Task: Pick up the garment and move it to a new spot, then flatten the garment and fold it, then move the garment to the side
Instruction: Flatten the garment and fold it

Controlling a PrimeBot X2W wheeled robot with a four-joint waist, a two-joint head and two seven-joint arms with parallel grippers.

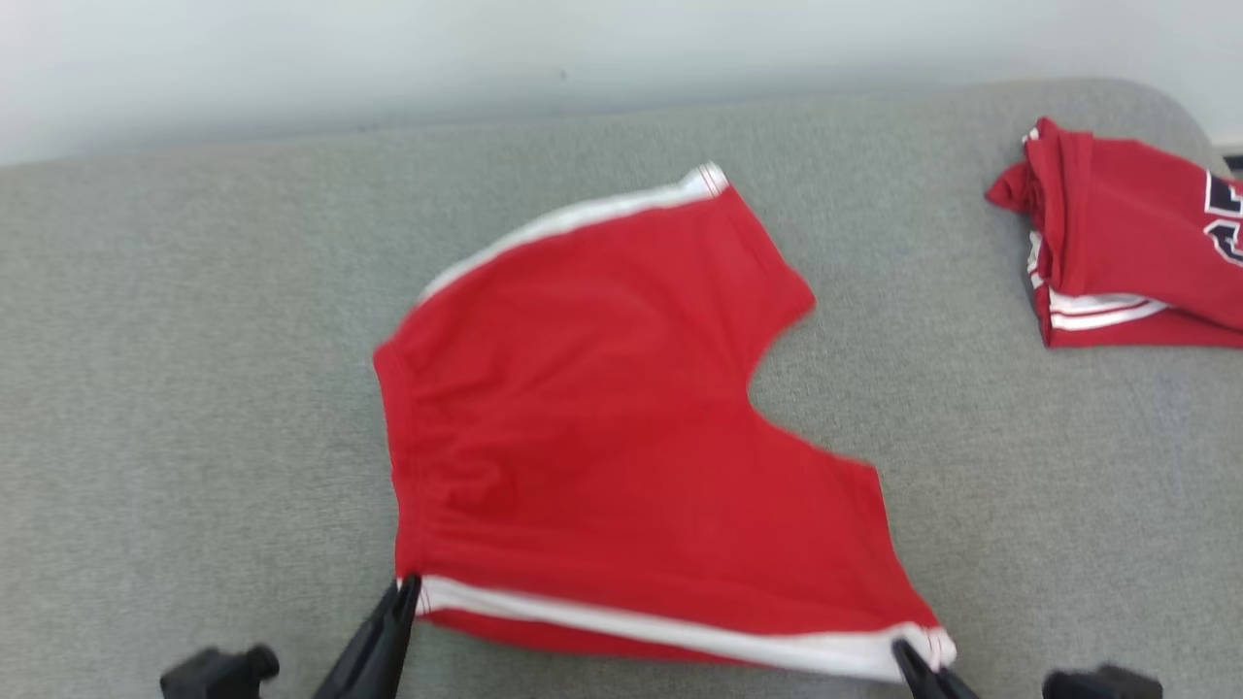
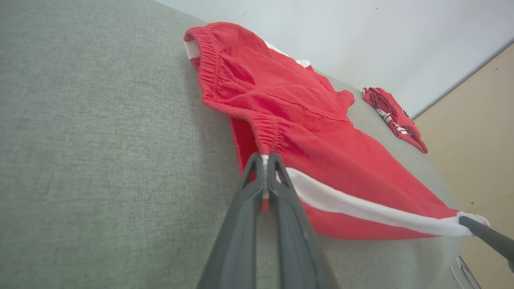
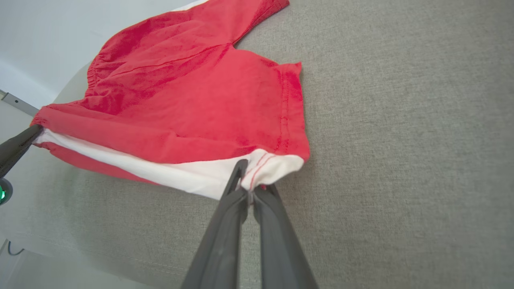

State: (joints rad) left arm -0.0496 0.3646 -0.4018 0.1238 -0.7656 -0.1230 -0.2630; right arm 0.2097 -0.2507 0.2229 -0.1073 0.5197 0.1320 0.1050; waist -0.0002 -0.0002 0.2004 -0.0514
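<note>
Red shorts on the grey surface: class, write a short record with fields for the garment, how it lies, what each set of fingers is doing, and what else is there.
garment: red shorts with white side stripes
lie: spread open on the grey surface, lightly wrinkled, near edge stretched between the two grips
left fingers: shut on the waistband corner, at the white stripe
right fingers: shut on the leg-hem corner of the same stripe
other item: folded red garment, far right, apart from the shorts
</note>
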